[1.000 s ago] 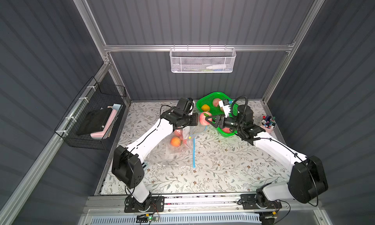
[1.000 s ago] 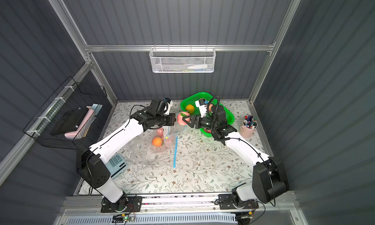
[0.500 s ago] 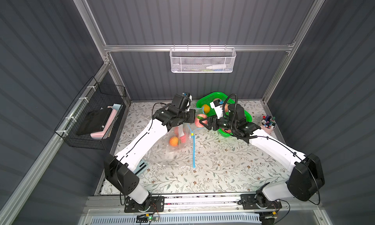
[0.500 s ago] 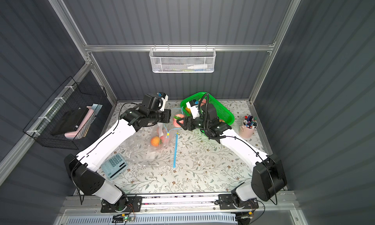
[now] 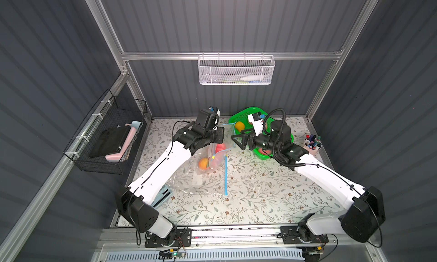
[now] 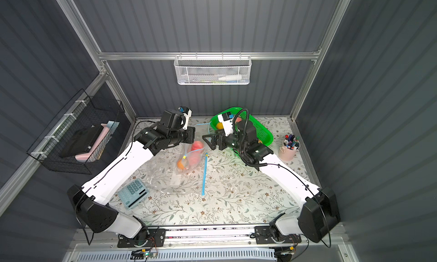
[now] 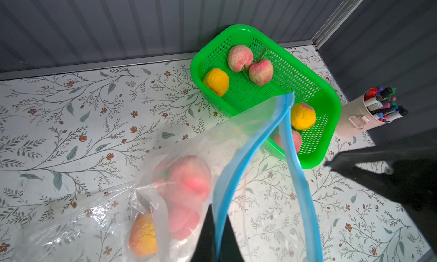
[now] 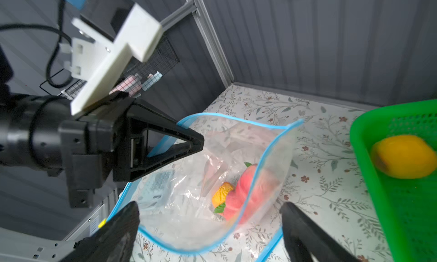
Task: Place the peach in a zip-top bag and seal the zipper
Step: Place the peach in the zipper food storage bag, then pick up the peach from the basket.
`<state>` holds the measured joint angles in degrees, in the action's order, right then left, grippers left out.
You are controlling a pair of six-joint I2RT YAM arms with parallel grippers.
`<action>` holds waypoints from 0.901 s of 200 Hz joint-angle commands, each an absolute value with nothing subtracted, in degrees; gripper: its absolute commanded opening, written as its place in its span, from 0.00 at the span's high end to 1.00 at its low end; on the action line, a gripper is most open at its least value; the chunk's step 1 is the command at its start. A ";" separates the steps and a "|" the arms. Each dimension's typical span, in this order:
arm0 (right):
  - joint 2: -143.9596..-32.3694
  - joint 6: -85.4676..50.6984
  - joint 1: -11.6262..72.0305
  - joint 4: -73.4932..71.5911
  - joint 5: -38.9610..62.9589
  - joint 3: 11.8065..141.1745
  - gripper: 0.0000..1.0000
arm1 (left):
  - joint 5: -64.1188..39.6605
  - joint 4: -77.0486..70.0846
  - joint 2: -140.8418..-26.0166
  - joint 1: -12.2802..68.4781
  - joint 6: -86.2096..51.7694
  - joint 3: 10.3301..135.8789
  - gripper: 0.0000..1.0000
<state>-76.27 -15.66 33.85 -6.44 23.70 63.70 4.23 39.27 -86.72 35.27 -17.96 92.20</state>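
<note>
Tabletop (image 5: 260, 190): floral sheet in a grey-walled cell, with the bag (image 8: 189, 201) mid-left and the basket (image 7: 236, 27) at the back.
Left gripper (image 8: 186, 140): jaws clamped on the bag's zipper (image 7: 224, 182) rim, lifting it so the mouth gapes toward the right arm.
Right gripper (image 5: 237, 141): jaws spread wide and empty, just at the mouth.
Peach (image 8: 250, 187): inside the bag, low, touching other fruit; drop judged done.
Zipper: unsealed.
Right wrist view: looks straight into the open mouth; the top views show the peach only through plastic.
Left wrist view: shows all the fruit in the basket, which the right arm partly hides in the top views.
</note>
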 commanded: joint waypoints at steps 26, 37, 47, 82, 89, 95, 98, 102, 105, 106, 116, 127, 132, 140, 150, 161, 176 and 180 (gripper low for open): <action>-71.92 -17.13 31.66 -7.10 3.09 60.12 0.05 | 13.02 41.77 -81.54 35.41 -17.40 90.18 1.00; -72.42 -17.89 30.24 -6.27 1.67 59.30 0.05 | 14.07 41.88 -80.37 35.42 -17.39 89.76 1.00; -73.44 -18.31 28.88 -4.66 0.48 59.32 0.06 | 14.20 41.77 -79.28 35.38 -17.35 89.49 0.99; -80.25 -20.21 24.45 -0.33 -1.43 61.34 0.07 | 8.36 41.31 -77.39 35.13 -20.46 91.33 0.95; -82.22 -21.03 23.67 -0.03 -0.50 62.29 0.07 | 6.93 41.29 -77.71 35.05 -20.65 91.93 0.95; -83.84 -21.49 23.25 -0.07 0.17 63.05 0.08 | 6.43 41.70 -78.15 35.07 -20.87 92.77 0.95; -84.79 -21.64 23.01 -0.02 0.36 63.49 0.08 | 6.28 42.12 -78.42 35.07 -20.91 93.24 0.95; -85.97 -21.85 22.88 -0.02 0.56 64.16 0.08 | 6.17 42.58 -78.87 35.04 -20.90 93.77 0.95; -86.90 -21.85 22.71 0.00 0.56 64.70 0.08 | 6.15 43.06 -79.18 35.06 -20.96 94.12 0.95; -87.18 -21.87 22.65 0.00 0.59 64.87 0.08 | 6.20 43.15 -79.23 35.07 -20.94 94.26 0.95; -90.39 -22.11 22.23 0.13 0.84 66.93 0.08 | 6.15 44.42 -80.18 35.00 -20.98 95.12 0.95; -93.99 -21.45 21.74 0.25 2.44 69.57 0.08 | 6.07 44.96 -80.90 35.02 -21.05 95.26 0.95; -95.93 -21.27 21.50 0.38 3.22 71.06 0.08 | 5.94 45.18 -81.16 35.07 -21.19 95.15 0.95; -98.98 -21.31 21.11 0.75 4.03 73.75 0.09 | 5.71 45.28 -81.58 35.07 -21.40 94.98 0.95; -102.97 -21.43 20.71 1.47 5.34 77.46 0.09 | 5.38 45.09 -81.96 35.05 -21.76 94.51 0.95; -107.66 -21.58 20.48 1.49 6.44 81.76 0.10 | 5.30 44.88 -82.33 35.07 -22.10 94.14 0.95; -114.69 -22.75 20.48 3.16 6.42 88.10 0.11 | 4.75 44.57 -83.17 35.06 -22.44 93.93 0.95; -116.68 -23.47 20.39 3.94 6.50 90.16 0.11 | 4.58 44.58 -83.39 35.02 -22.42 93.94 0.96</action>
<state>-108.47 -21.28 20.80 1.13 4.62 81.93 6.09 43.97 -82.26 35.20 -21.04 93.78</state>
